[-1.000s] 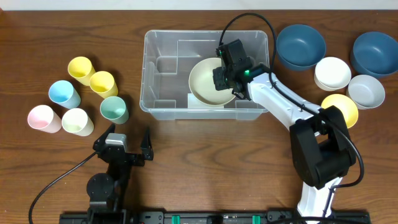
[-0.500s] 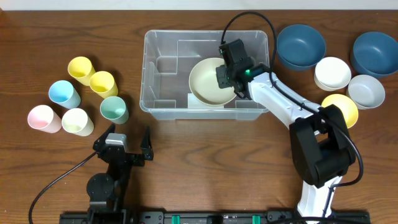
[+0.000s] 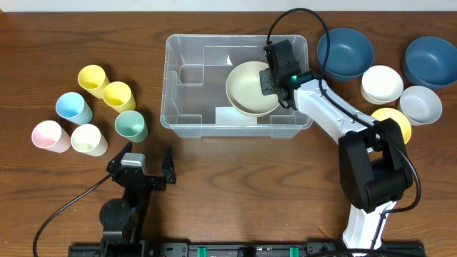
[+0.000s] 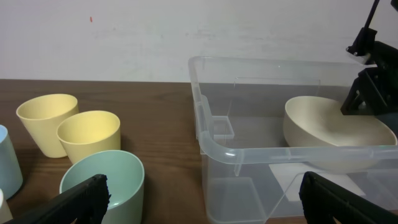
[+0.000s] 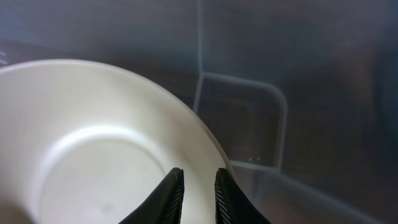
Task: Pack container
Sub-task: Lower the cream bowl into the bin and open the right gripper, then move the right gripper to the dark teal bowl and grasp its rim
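Well, container (image 3: 187,100): mid-table at the far side, open mouth up, flat on the wood.
Long axis: runs side to side across the table, short ends facing the cups on the left and the bowls on the right.
Label (image 3: 230,118): white patch on the container's floor, near the front wall, partly under the bowl inside.
Cream bowl (image 3: 248,89): inside the container, in its right half; from the left wrist view it sits tilted, its left side raised.
Right gripper (image 3: 270,80): reaching in over the container's right end, fingers drawn close together and clamped on the cream bowl's right rim; the wrist view shows the rim passing between them.
Left gripper (image 3: 148,160): just in front of the container's front left corner, jaws spread wide with nothing between them.
Left of the container: six cups in a loose cluster, two yellow cups (image 3: 93,78), a blue cup (image 3: 73,107), a green cup (image 3: 131,125), a pink cup (image 3: 50,135) and a pale cup (image 3: 89,139); the green one stands nearest the container's left wall.
Right of the container: two dark blue bowls (image 3: 345,52), a white bowl (image 3: 382,83), a grey bowl (image 3: 420,104) and a yellow bowl (image 3: 396,121).
In the way: the right arm (image 3: 328,114) crosses the container's front right corner and covers part of the yellow bowl.
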`<act>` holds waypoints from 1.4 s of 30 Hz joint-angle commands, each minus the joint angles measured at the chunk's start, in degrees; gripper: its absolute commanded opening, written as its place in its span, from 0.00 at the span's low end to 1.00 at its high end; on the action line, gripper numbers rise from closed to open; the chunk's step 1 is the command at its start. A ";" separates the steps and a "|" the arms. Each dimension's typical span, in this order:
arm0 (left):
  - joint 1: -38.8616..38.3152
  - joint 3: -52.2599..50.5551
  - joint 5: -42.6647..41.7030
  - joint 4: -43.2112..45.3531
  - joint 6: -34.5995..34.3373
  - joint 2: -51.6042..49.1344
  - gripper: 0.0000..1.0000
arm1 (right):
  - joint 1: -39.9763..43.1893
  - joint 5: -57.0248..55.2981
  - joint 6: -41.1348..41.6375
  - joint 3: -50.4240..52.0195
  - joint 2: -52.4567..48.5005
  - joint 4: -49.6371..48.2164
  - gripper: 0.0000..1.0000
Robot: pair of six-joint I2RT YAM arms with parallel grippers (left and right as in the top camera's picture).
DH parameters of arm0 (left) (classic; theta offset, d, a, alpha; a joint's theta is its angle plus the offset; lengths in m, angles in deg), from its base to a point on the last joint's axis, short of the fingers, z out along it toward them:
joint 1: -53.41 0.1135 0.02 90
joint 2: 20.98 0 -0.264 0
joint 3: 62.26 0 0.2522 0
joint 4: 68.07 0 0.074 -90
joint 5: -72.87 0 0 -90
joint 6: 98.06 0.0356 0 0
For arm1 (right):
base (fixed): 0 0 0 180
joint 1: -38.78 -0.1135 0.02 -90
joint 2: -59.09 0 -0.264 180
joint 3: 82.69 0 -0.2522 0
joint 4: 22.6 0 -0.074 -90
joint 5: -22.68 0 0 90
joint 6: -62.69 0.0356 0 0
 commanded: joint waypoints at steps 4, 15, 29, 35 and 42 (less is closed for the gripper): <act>0.24 -1.03 -0.83 -1.90 0.98 0.33 0.98 | 1.29 -1.51 -1.14 -1.01 -0.92 -1.07 0.20; 0.24 -1.03 -0.83 -1.88 0.98 0.33 0.98 | 2.43 -1.51 -1.11 -1.01 -0.92 -2.21 0.20; 0.24 -1.03 -0.83 -1.88 0.98 0.33 0.98 | 2.16 -0.79 -1.20 -1.14 -0.59 -3.67 0.42; 0.24 -1.03 -0.83 -1.88 0.98 0.33 0.98 | -0.09 2.40 -2.03 -2.80 2.86 -0.96 0.63; 0.24 -1.03 -0.83 -1.88 0.98 0.33 0.98 | -3.63 4.79 -3.13 -6.19 10.95 0.61 0.80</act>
